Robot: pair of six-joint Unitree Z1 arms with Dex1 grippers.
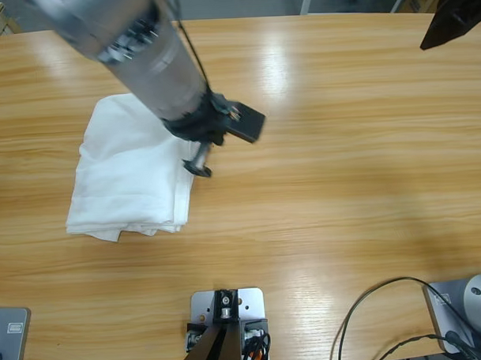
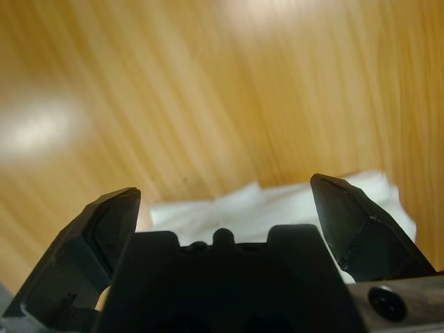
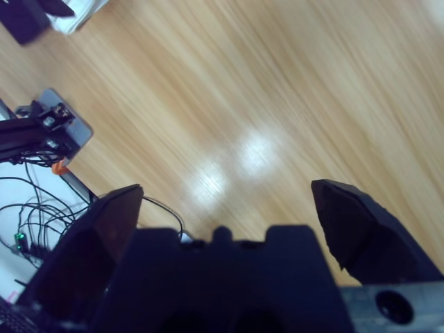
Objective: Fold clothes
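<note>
a folded white shirt [image 1: 133,172] lies on the left half of the wooden table [image 1: 342,145], a rough rectangle with layered edges showing along its lower side and a rumpled upper left corner. no lettering shows on it from above.

the left arm [image 1: 141,49] comes in from the upper left corner and slants down over the shirt's upper right part. its gripper [image 1: 202,161] hangs at the shirt's right edge, seen from above as a black wrist block with a small dark tip by the cloth. whether that tip touches the cloth cannot be told from above. in the left wrist view the left gripper [image 2: 225,201] has its jaws spread wide apart with nothing between them; beyond them lies the shirt [image 2: 277,205], its folded edge and a corner against the bare table [image 2: 173,83].

the right gripper [image 1: 456,18] shows only as a black shape at the upper right corner of the high view, well apart from the shirt. in the right wrist view the right gripper [image 3: 225,201] also has its jaws wide apart and holds nothing, looking down on bare table [image 3: 277,83] with glare patches. a grey rig plate [image 3: 59,128] and loose black cables [image 3: 28,208] sit at that view's left edge.
</note>
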